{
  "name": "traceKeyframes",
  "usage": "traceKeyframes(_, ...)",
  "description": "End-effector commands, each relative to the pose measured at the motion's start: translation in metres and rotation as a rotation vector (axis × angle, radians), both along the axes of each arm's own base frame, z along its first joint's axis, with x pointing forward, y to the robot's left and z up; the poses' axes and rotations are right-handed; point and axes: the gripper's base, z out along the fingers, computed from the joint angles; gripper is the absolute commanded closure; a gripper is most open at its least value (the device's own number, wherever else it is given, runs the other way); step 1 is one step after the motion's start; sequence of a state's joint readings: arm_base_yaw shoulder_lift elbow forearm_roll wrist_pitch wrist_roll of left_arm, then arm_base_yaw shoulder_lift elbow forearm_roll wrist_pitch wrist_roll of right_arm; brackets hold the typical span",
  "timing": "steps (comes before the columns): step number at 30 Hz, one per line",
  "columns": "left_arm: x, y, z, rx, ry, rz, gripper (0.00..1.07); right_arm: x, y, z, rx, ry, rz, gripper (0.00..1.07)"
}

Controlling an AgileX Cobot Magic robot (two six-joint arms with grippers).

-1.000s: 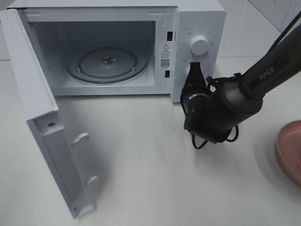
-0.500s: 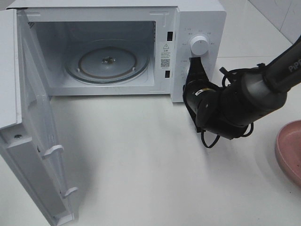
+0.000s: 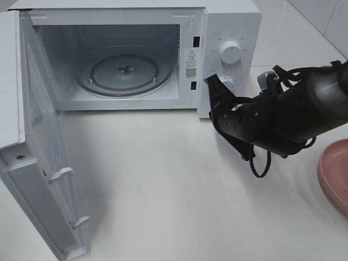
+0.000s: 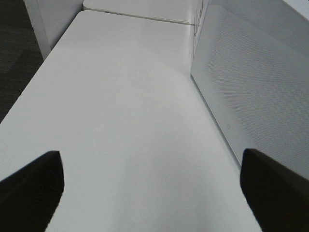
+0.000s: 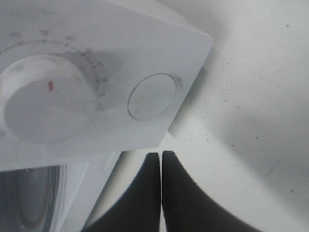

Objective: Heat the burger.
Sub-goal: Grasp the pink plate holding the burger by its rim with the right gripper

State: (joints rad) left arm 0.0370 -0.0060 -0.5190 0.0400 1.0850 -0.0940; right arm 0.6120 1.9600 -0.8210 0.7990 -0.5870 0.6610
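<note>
Right hand (image 3: 211, 82): closed, empty, near microwave (image 3: 231, 22) front. Left hand (image 4: 153, 193): open, empty. Hazard: arm swing knocks dial (image 5: 48, 96), altering setting.

Right arm (image 3: 293, 109) reaches in from the right side, wrist bent, right claw (image 5: 161, 155) pinched shut with both halves pressed flat together; left claw (image 4: 149, 159) spread wide, its dark fingers (image 4: 29, 191) well apart.
</note>
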Motion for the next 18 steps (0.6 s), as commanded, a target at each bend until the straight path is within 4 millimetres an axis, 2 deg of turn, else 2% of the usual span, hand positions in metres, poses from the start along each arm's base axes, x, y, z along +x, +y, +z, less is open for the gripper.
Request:
traceKeyframes(1, -0.002, 0.000, 0.000, -0.002, -0.028, -0.003, 0.16, -0.003, 0.000, 0.008, -0.109, 0.003, 0.099, 1.07)
traceKeyframes(5, -0.002, 0.000, 0.000, -0.002, -0.028, -0.003, 0.16, -0.008, 0.003, 0.020, -0.291, 0.008, 0.292, 1.07)
traceKeyframes(9, -0.002, 0.000, 0.000, -0.002, -0.028, -0.003, 0.16, -0.009, -0.001, 0.028, -0.395, 0.000, 0.391, 1.06)
traceKeyframes(13, -0.002, 0.000, 0.000, -0.002, -0.028, -0.003, 0.16, -0.009, -0.018, 0.039, -0.498, 0.053, 0.554, 1.05)
traceKeyframes(18, -0.002, 0.000, 0.000, -0.002, -0.028, -0.003, 0.16, -0.010, -0.033, 0.048, -0.532, 0.095, 0.663, 1.04)
